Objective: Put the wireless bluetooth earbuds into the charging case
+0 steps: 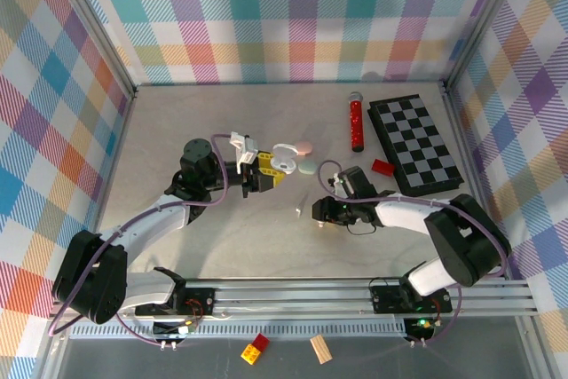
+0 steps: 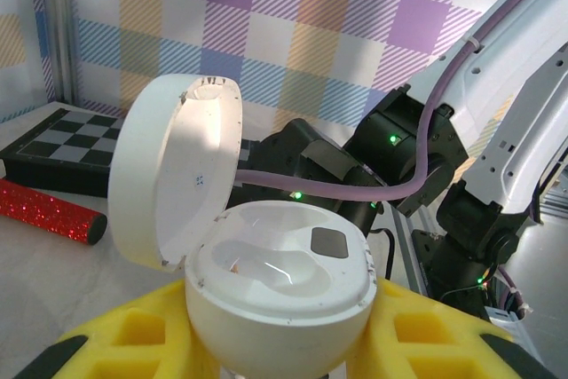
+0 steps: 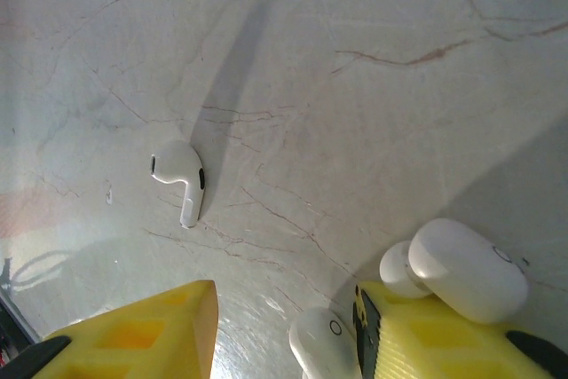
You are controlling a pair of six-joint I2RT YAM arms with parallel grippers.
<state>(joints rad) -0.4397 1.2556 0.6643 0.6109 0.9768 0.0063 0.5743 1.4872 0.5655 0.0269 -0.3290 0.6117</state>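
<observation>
Squarely, the left arm's yellow fingers [image 2: 417, 335] clenched the base of a white rounded plastic charging case [image 2: 280, 286], its lid hinged up to the left. The right arm's yellow fingers [image 3: 133, 339] stood spread apart, grasping nothing. Two glossy white earbuds [image 3: 466, 268] sat against the finger at the lower right of the wrist frame. A stemmed white earbud [image 3: 180, 179] lay alone at centre left on the marbled grey surface [image 3: 373, 86]. Farther out, a pink pebble-shaped case [image 1: 303, 146] and a pale green pebble-shaped case [image 1: 307, 167] sat just beside the held case, near a red glitter tube [image 1: 356, 123] and a black chequered board [image 1: 415, 144].
</observation>
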